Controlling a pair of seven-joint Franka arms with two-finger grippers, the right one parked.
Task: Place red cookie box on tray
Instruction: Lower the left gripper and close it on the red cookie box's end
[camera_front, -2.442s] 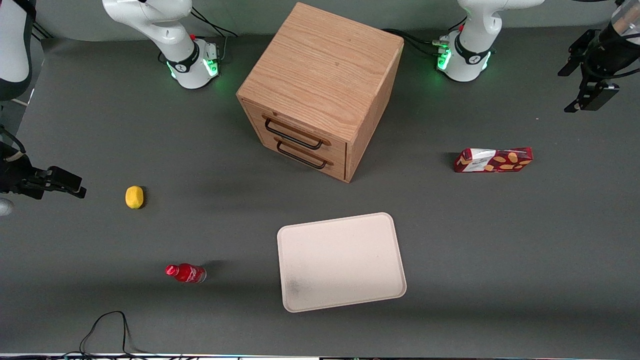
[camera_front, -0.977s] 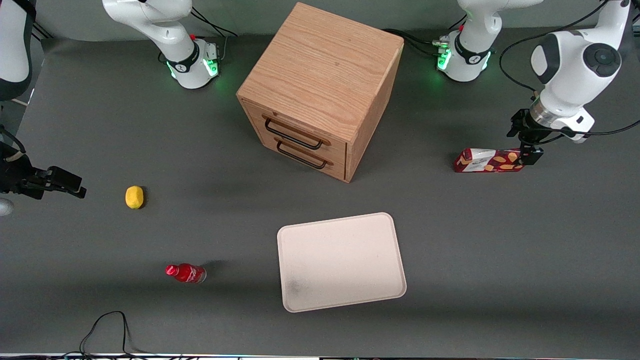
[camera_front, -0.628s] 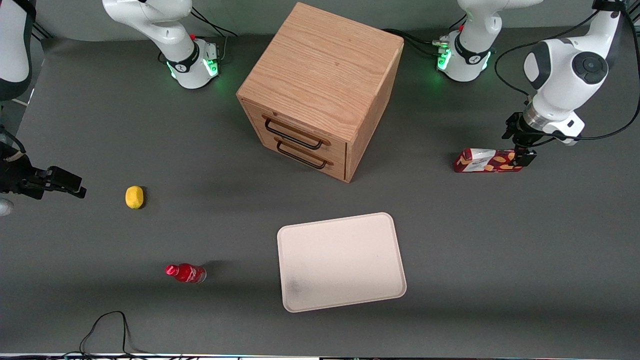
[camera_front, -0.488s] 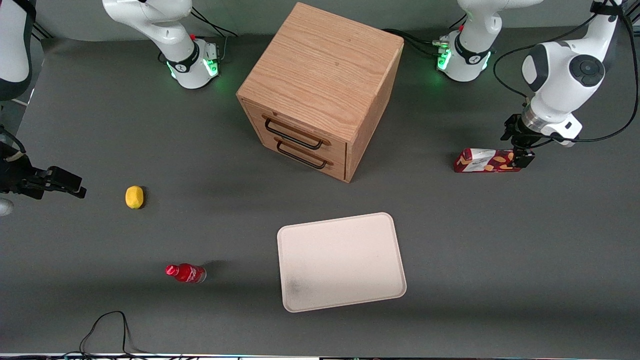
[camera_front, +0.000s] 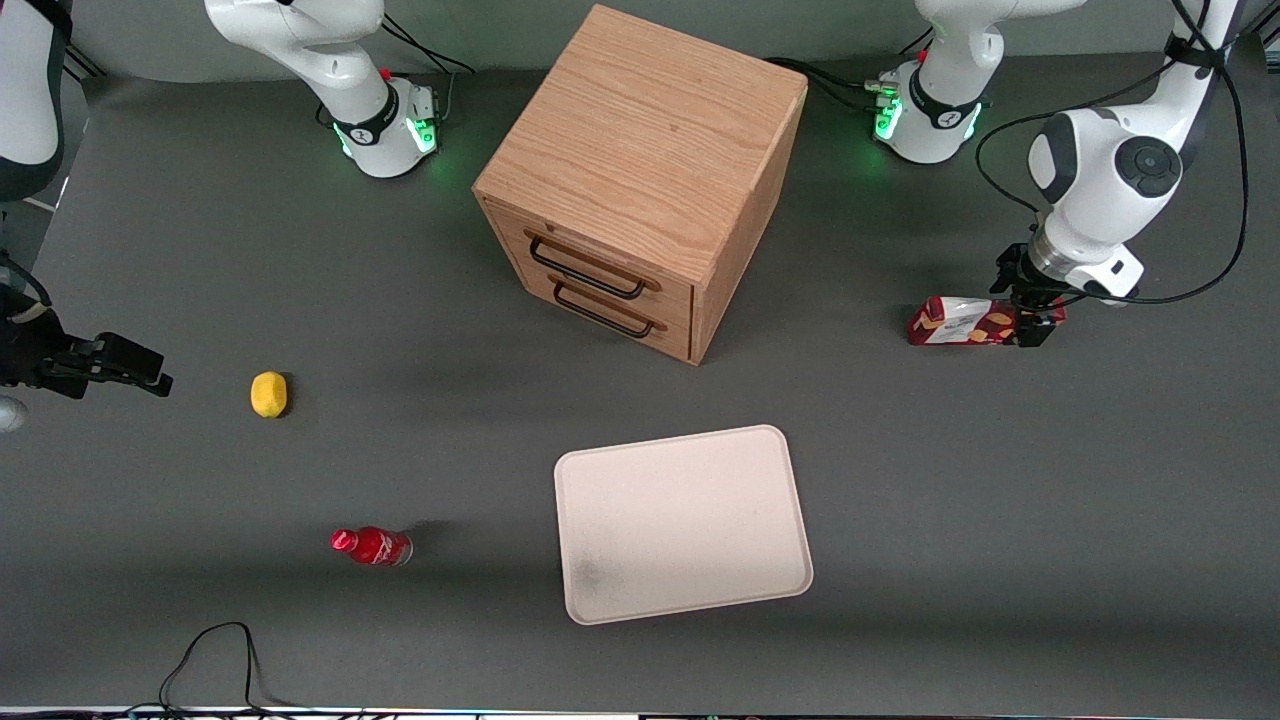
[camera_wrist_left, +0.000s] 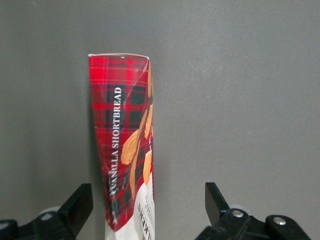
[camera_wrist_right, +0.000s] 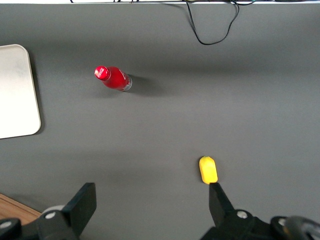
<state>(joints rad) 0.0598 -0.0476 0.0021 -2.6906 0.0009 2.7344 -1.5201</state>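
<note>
Glossy printed-card red cookie box (camera_front: 968, 322)

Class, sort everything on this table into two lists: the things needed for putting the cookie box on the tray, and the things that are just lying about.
Needed for the job:
- red cookie box, lying on the table
- tray, nearer the front camera
- tool, open, straddling the box

Just lying about:
- wooden drawer cabinet
- lemon
- small red bottle
- black cable

Hand (camera_front: 1029, 312) spread astride red cookie box (camera_front: 965, 322); bare table to tray (camera_front: 683, 523); wooden cabinet (camera_front: 640, 180) off path.
</note>
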